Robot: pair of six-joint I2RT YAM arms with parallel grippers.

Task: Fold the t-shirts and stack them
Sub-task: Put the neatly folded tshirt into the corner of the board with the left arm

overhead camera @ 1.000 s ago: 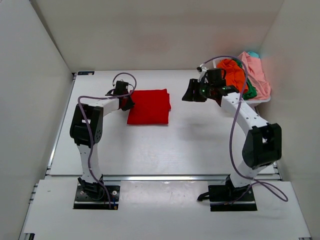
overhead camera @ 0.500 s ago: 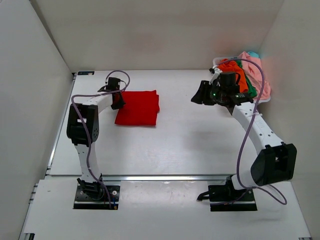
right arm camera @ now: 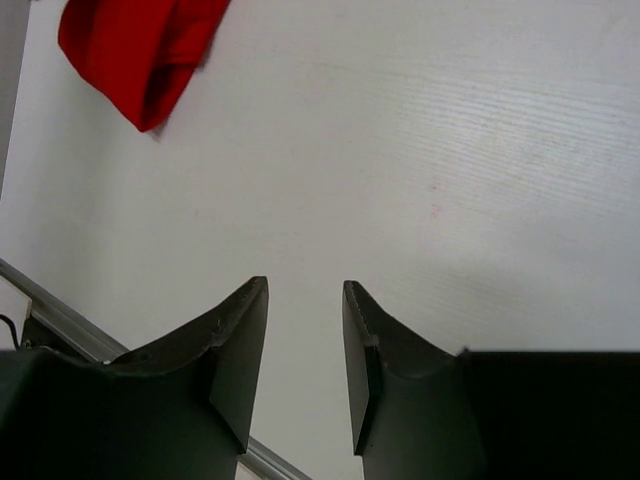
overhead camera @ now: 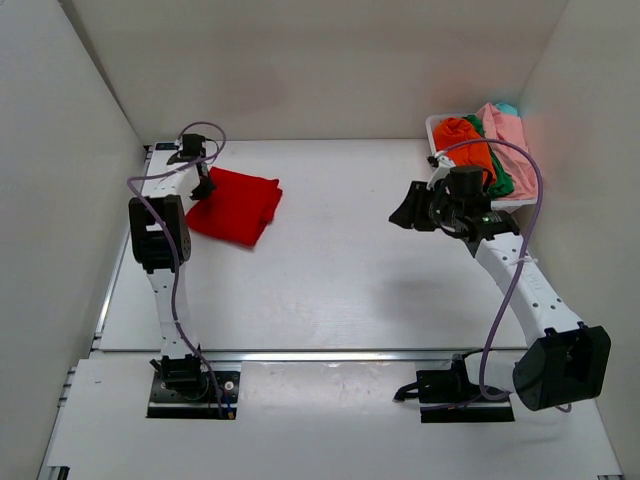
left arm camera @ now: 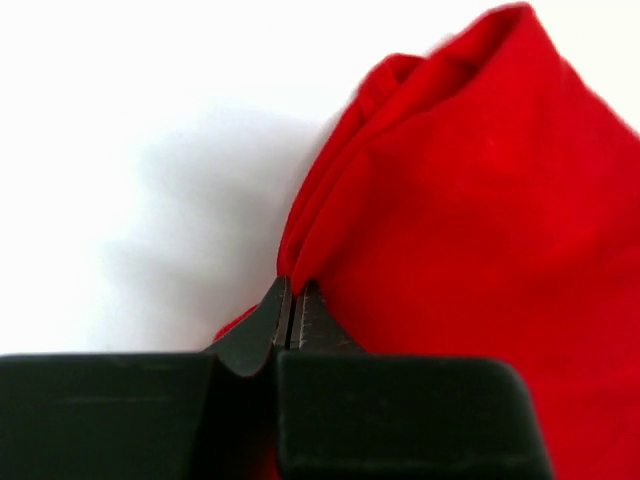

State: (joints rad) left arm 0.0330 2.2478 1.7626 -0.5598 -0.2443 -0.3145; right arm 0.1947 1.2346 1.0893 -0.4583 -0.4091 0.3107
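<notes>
Obs: folded bright red cloth t-shirt [overhead camera: 238, 205] looked soft, matt, creased. Flat white tabletop [overhead camera: 330, 270] was matt w/ faint wood-like grain. Smooth black fingers [right arm camera: 235, 340] of right gripper [right arm camera: 305, 290] looked matt plastic.

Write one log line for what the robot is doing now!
left gripper: shut on red t-shirt | right gripper: open, empty | white basket: orange t-shirt, green t-shirt, pink t-shirt

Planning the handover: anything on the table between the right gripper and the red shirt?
No, bare table between right gripper and red shirt, per top view.
</notes>
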